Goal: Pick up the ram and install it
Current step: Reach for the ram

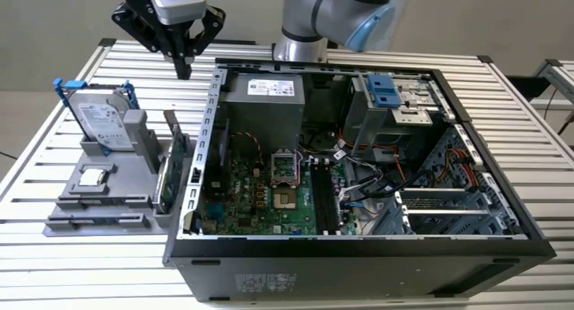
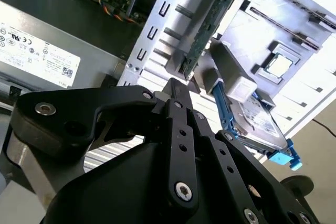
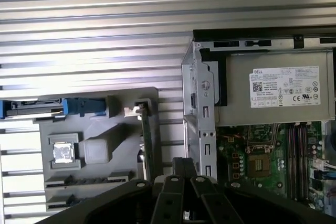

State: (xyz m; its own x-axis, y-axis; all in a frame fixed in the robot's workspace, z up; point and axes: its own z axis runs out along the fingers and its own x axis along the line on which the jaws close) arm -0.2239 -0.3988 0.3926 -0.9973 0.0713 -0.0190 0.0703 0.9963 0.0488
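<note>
Gripper [image 1: 184, 66] hovers clenched and empty beyond the grey holder [image 1: 117, 191]. The ram [image 1: 163, 182] stands on edge there, beside the computer case [image 1: 359, 256]. Light, stiff, fragile, I'd say: pinch its 2 flat faces mid-length.

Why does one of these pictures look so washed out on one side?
Second wrist view: glare whitens the table and gray holder beyond the dark gripper. First wrist view: the table's slats shine in bands. Exterior view: even light, with shadow inside the computer case.
</note>
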